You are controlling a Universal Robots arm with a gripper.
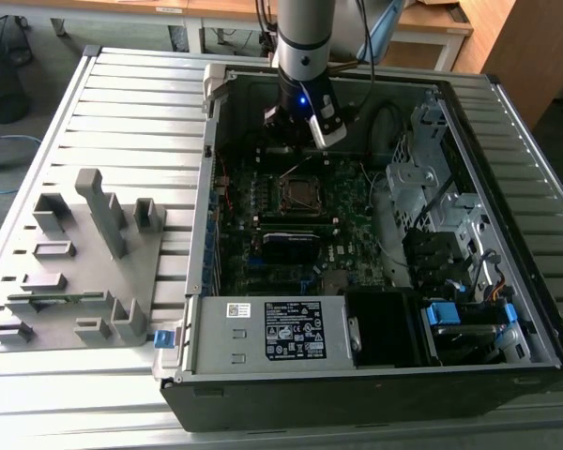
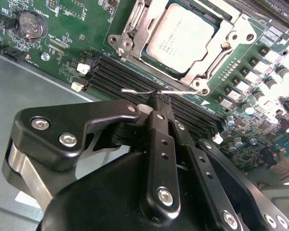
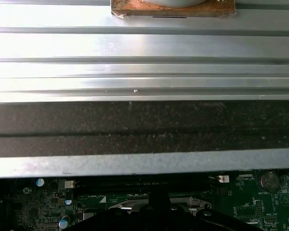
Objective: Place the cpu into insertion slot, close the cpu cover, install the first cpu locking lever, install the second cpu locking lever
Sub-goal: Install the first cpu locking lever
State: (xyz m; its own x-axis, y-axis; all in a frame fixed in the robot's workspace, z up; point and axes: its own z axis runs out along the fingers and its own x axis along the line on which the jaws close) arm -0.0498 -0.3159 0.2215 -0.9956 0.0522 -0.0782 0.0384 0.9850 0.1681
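Fixture (image 1: 80, 253) of grey plastic blocks sits at the left of the exterior view, on the ribbed metal table (image 1: 131, 103); to its right I see the open computer case (image 1: 375, 375), lying on its side and taking up the middle and right of the frame; the arm (image 1: 305, 42) comes down from the top centre into the case, its gripper (image 1: 300, 131) hanging just above the far edge of the insertion slot (image 1: 300, 194), which lies at the centre of the green motherboard (image 1: 357, 220); a labelled power supply (image 1: 267, 330) occupies the lower middle, and drive bays (image 1: 441, 234) stand at the right.

In the second wrist view I note a coin battery (image 2: 30, 24) at the upper left; the memory slots (image 2: 135, 79) run diagonally through the middle; the cpu (image 2: 183, 38) lies flat in the socket at the upper centre, its silver top fully exposed; the cpu cover (image 2: 135, 26) frames it, and I cannot tell whether that frame is fully pressed down; the black fingers (image 2: 159, 130) in the lower half are drawn together, their tips meeting on a thin silvery wire lever (image 2: 139, 91) just beside the socket's near corner, above the memory slots.

In the first wrist view the table's ribs fill the upper half; the motherboard shows along the bottom edge.
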